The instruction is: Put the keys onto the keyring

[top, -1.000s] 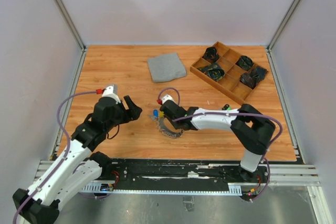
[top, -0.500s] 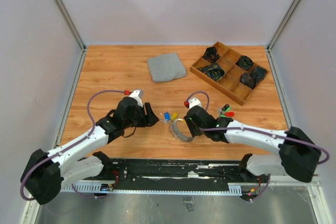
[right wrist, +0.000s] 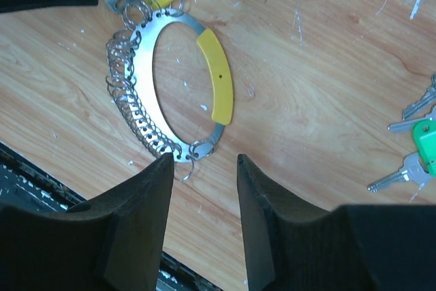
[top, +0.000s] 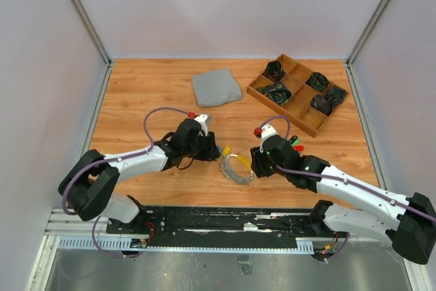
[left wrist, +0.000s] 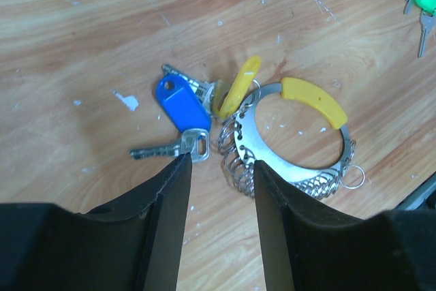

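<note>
The keyring [top: 236, 168] is a flat silvery loop with a yellow grip and several small split rings, lying on the wood; it shows in the left wrist view [left wrist: 300, 168] and the right wrist view [right wrist: 139, 66]. A blue-headed key [left wrist: 176, 102], a yellow-headed key [left wrist: 240, 85] and a bare metal key [left wrist: 167, 148] lie at its left end. Green and red keys [top: 295, 144] lie to the right, the green one in the right wrist view [right wrist: 425, 146]. My left gripper [left wrist: 221, 168] is open and empty just short of the keys. My right gripper [right wrist: 203, 161] is open and empty at the loop's near end.
A folded grey cloth [top: 216, 87] lies at the back centre. A wooden divided tray [top: 256, 87] with dark bundles stands at the back right. A black rail [top: 225, 219] runs along the near table edge.
My left arm has reached inward. My left gripper has moved right up to the blue and yellow keys. My right gripper has moved from over the loop to its right side.
</note>
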{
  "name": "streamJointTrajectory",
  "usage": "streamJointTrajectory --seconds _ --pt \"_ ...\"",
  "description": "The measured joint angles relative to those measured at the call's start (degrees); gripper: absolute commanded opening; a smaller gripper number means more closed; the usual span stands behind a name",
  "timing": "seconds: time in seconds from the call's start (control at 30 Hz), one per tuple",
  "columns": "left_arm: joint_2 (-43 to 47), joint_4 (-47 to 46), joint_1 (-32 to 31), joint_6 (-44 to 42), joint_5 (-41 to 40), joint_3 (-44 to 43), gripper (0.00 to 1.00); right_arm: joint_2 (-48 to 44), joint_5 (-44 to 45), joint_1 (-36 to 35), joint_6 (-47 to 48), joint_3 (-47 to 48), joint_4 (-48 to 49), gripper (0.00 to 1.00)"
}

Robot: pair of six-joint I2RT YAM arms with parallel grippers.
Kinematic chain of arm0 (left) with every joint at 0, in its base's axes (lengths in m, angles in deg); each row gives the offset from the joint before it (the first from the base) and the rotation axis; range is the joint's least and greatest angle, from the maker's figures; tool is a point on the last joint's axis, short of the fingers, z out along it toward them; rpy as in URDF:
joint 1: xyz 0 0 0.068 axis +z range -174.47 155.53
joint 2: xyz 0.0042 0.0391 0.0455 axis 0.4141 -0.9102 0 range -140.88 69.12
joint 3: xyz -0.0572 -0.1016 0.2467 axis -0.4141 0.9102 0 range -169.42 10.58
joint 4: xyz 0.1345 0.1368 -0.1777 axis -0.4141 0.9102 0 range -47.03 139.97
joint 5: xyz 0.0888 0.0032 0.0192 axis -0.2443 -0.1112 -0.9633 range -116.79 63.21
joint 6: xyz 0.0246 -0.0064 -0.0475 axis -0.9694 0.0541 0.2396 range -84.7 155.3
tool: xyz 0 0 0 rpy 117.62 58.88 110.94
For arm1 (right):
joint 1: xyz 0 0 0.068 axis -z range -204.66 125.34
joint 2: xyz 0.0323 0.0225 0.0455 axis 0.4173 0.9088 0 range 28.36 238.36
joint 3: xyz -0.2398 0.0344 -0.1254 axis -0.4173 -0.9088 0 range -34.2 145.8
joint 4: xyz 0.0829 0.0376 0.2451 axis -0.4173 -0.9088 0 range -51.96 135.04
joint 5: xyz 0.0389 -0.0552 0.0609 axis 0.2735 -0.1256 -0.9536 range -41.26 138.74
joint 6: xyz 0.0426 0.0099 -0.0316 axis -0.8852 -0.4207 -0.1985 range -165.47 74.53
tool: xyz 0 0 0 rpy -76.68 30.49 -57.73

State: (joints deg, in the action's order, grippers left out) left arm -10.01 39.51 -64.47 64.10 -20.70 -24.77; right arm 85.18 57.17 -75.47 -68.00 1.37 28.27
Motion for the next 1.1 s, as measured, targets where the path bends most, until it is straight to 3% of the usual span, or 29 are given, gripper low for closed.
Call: streamJointTrajectory --seconds 0.47,0.77,1.0,1.1 --pt "-10.34 -1.84 -0.59 -3.76 2.67 -4.2 0.44 -5.03 -0.76 0.07 -1.46 -1.79 -3.76 0.44" --pt "-11.89 -3.04 -1.22 -4.42 3.74 -4.9 0.36 -5.05 -0.96 0.07 -1.57 -1.81 -4.31 0.44" --pt "-12.07 -3.02 -1.49 -4.63 4.35 -4.9 0.37 -5.07 -0.96 0.07 -1.75 -2.45 -4.31 0.44" --pt "-12.04 -3.06 -1.55 -4.83 4.66 -4.85 0.31 -5.05 -0.96 0.07 -1.77 -2.58 -4.31 0.44"
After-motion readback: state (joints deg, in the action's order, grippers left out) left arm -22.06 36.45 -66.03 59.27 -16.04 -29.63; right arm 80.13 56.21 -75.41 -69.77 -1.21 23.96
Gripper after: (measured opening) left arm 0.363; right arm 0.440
